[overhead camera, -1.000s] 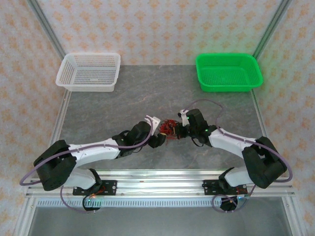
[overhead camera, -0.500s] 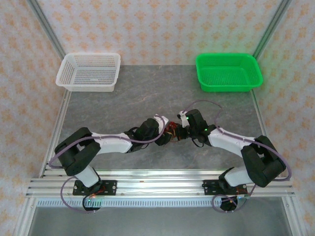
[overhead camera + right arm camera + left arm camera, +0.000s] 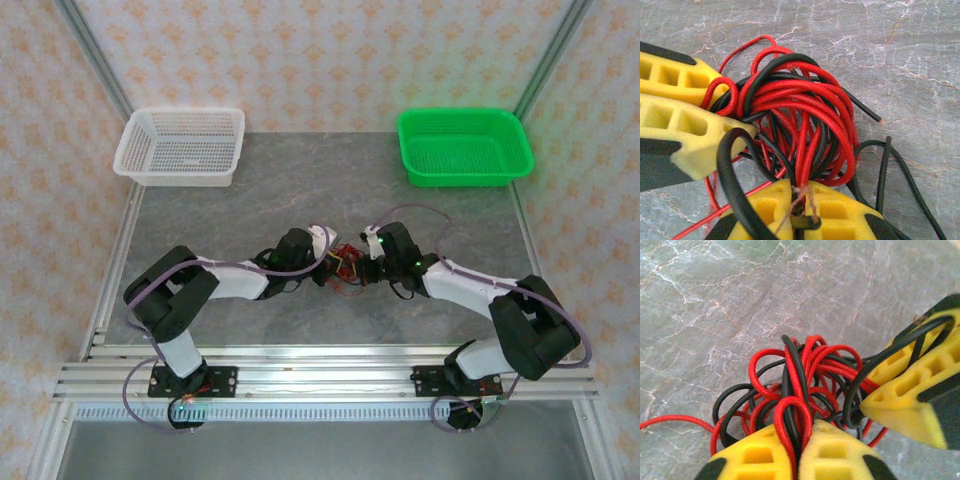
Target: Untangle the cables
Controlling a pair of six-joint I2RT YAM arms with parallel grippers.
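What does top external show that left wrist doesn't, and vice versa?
Top external: white basket, green basket, whole left arm and right arm. Left wrist: red loop pinched in the shut left end effector, black strand running into the right end effector. Both: the cables snarled on the grey table between the two end effectors.
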